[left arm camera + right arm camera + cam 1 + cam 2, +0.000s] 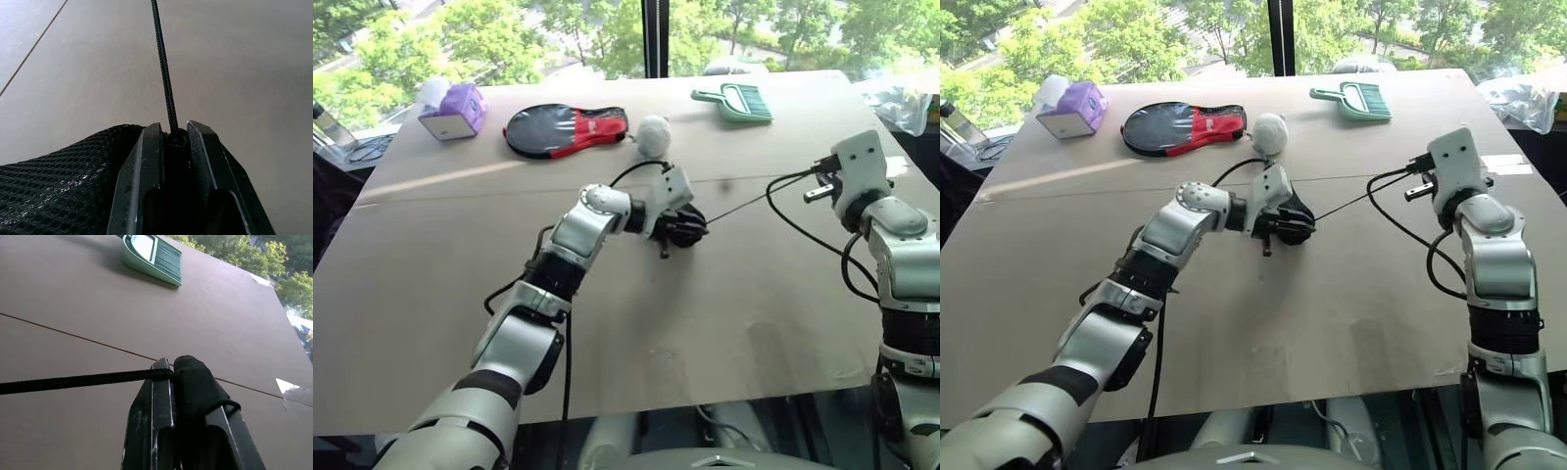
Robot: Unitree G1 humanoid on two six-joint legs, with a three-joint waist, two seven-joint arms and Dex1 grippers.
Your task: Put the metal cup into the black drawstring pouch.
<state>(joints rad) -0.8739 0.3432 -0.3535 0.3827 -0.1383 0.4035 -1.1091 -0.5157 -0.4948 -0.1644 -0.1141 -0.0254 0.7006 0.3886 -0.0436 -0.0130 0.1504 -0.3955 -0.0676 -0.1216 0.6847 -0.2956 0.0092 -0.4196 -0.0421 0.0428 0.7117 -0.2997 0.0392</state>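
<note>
Brown surface [431, 294] carries pouch [688, 223]; left hand [172, 139] clamps its mouth, right hand [171, 369] clamps taut cord [744, 203].

Black mesh pouch [58, 186], mint-green brush [734, 101]

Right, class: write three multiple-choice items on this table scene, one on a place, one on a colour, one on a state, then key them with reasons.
1. Where is the soft black mesh drawstring pouch?
A. beside the purple box
B. mid-table at the left gripper
C. on the dustpan

2. What colour is the small plastic dustpan-and-brush set?
A. mint green
B. orange
C. dark blue

3. What state is the thin black cord in?
A. coiled loose on the table
B. pulled taut between both grippers
C. lying free of both grippers

Key: 1 B, the left gripper's fingers pinch the pouch's mouth; 2 A, it shows pale green at the far edge; 3 B, it runs straight to the right gripper, which is shut on it.
</note>
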